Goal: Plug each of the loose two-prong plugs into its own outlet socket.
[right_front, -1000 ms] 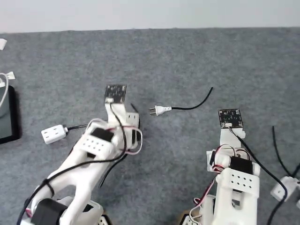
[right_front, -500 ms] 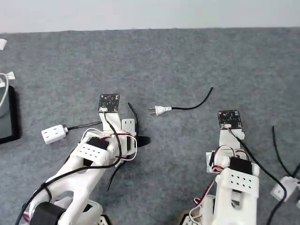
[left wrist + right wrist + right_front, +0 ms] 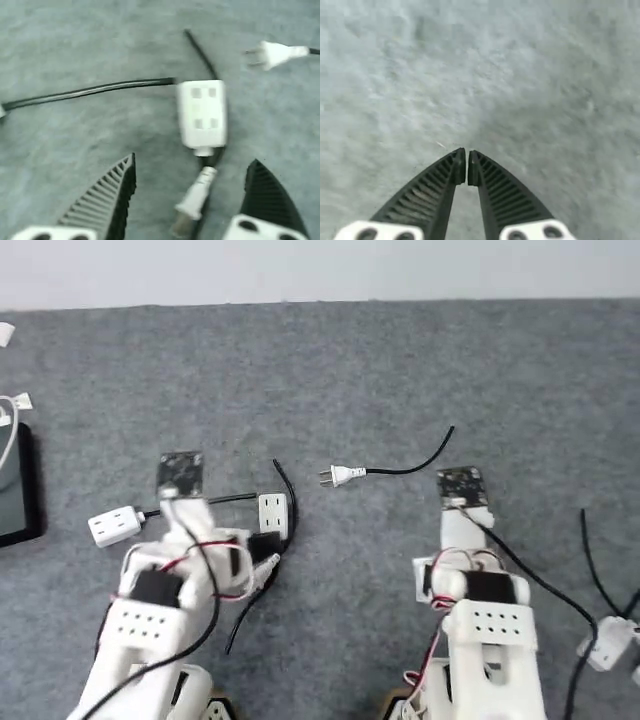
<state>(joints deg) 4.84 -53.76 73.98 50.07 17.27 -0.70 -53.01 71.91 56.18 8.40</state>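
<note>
In the high view the left arm's wrist covers part of its own jaws. A third white outlet block (image 3: 604, 641) sits at the right edge behind black cords, hard to make out. A black flat device (image 3: 16, 492) is cut off by the left edge. In the left wrist view the prong end of the nearer white plug (image 3: 194, 201) is too blurred to make out.

The left gripper (image 3: 194, 161) is released, its 2 ribbed black fingers (image 3: 112, 195) spread wide and holding nothing. The nearer white plug lies on the grey carpeted table (image 3: 400, 360) in the gap between them, touching neither. The right gripper (image 3: 466, 154) is clenched, its tips meeting with nothing between them, above bare carpet.

Just beyond the nearer plug lies a white rectangular outlet block (image 3: 201, 114), face up with faint grey slot marks. The plug's narrow end points toward it, with a black cord running beneath. Whether plug and block touch I cannot tell. A second white two-prong plug (image 3: 341, 476) lies loose between the 2 arms, prongs toward the left arm's side, its thin black cord curving away. A second white outlet block (image 3: 114, 526), with its own black cord, lies on the far side of the left arm, near the black device.
</note>
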